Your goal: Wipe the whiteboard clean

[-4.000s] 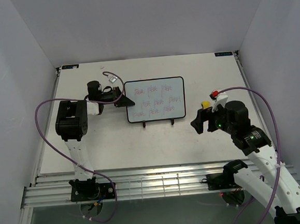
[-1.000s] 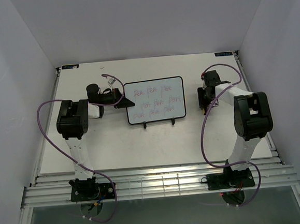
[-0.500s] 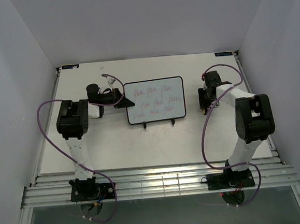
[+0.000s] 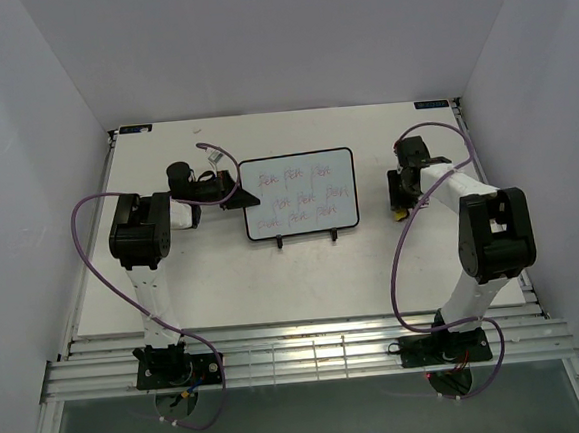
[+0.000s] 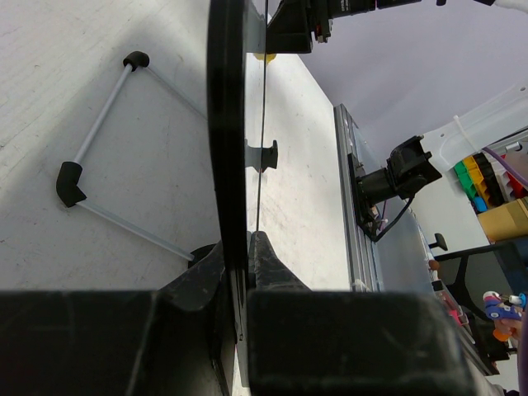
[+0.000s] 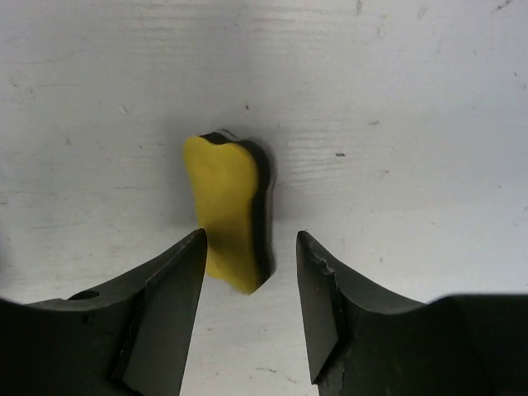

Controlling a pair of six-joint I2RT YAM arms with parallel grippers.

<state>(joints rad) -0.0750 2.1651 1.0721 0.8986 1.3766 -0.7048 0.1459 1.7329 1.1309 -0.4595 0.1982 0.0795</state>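
The whiteboard (image 4: 298, 194) stands upright on its wire feet mid-table, with faint red handwriting across it. My left gripper (image 4: 236, 193) is shut on its left edge; the left wrist view shows the black frame (image 5: 227, 124) edge-on, pinched between my left gripper's (image 5: 246, 243) jaws. A small yellow eraser (image 6: 227, 210) with a black underside lies on the table to the board's right. My right gripper (image 6: 250, 247) points down over it, open, with the eraser's near end between the fingers and a gap on the right side. From above, the right gripper (image 4: 399, 206) mostly covers the eraser.
The board's wire stand (image 5: 99, 148) rests on the table behind it. Metal rails (image 4: 301, 356) run along the near edge by the arm bases. White walls close in the table on three sides.
Over four seconds my right arm swung from the front right up to the eraser. In the last second it only shifted slightly. The left arm and board have not moved.
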